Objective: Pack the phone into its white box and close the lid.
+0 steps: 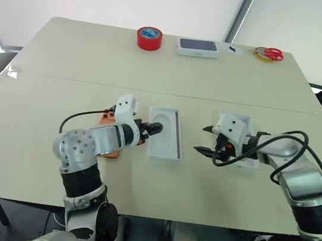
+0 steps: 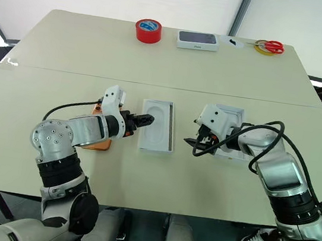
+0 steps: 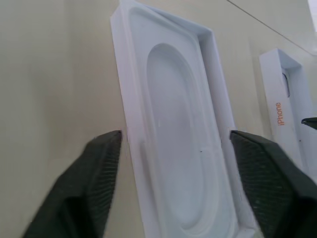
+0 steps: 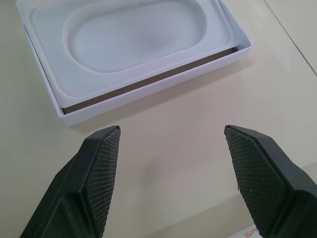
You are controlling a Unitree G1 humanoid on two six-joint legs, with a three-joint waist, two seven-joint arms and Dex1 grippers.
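Both arms reach low over the table (image 1: 36, 157), bent inward toward each other. The left end effector (image 1: 155, 128) gapes wide astride the white box's (image 1: 175, 136) near end, gripping nothing. The right end effector (image 1: 207, 140) stands open and empty above the lid (image 1: 249, 164). The phone (image 1: 108, 149) lies under the left forearm. The left wrist view catches orange lettering on the lid's side.

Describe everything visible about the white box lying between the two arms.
The shallow white rectangular cardboard box lies flat on the beige table, open side up. A thin white insert with an oval recess sits inside, slightly askew, exposing a brown strip of floor. The left gripper hovers at its end with jaws open, apparently not touching it.
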